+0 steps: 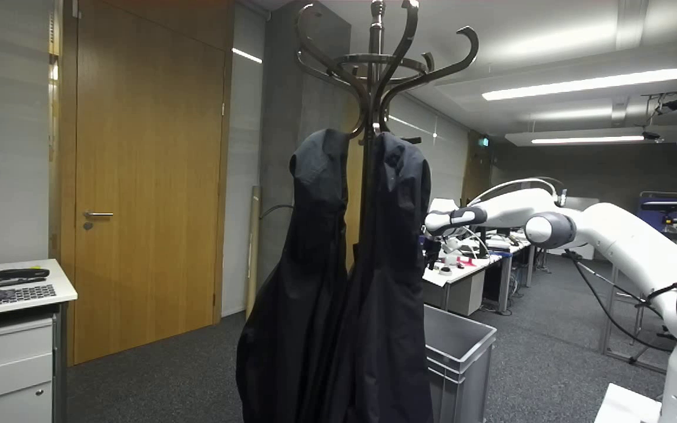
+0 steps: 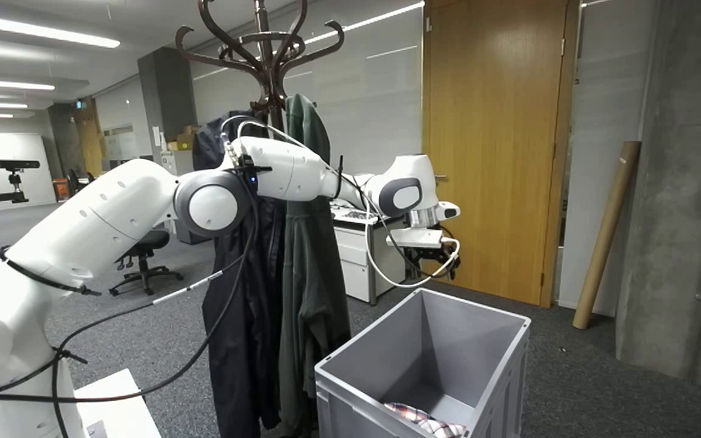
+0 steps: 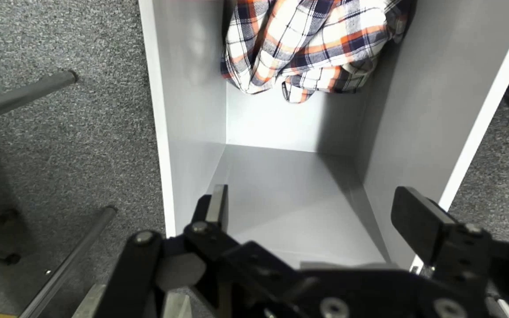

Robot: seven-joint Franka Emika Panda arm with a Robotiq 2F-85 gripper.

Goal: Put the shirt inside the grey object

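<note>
The grey bin [image 2: 478,331] stands open-topped on the carpet; it also shows in an exterior view [image 1: 472,385], partly behind the jackets, and in the wrist view [image 3: 192,106]. The plaid shirt [image 3: 320,39] in red-orange, white and dark blue lies crumpled inside the bin, at the top of the wrist view. Part of it shows inside the bin in an exterior view [image 2: 426,420]. My gripper [image 3: 309,194] is open and empty, above the bin, pointing down, apart from the shirt. In an exterior view the gripper [image 2: 432,258] is over the far end of the bin.
A dark coat rack [image 1: 375,35] stands beside the bin. A dark navy jacket [image 2: 241,274] and a dark green jacket [image 2: 311,255] hang from it, close to the arm and bin. Metal tubes [image 3: 77,256] lie left of the bin in the wrist view.
</note>
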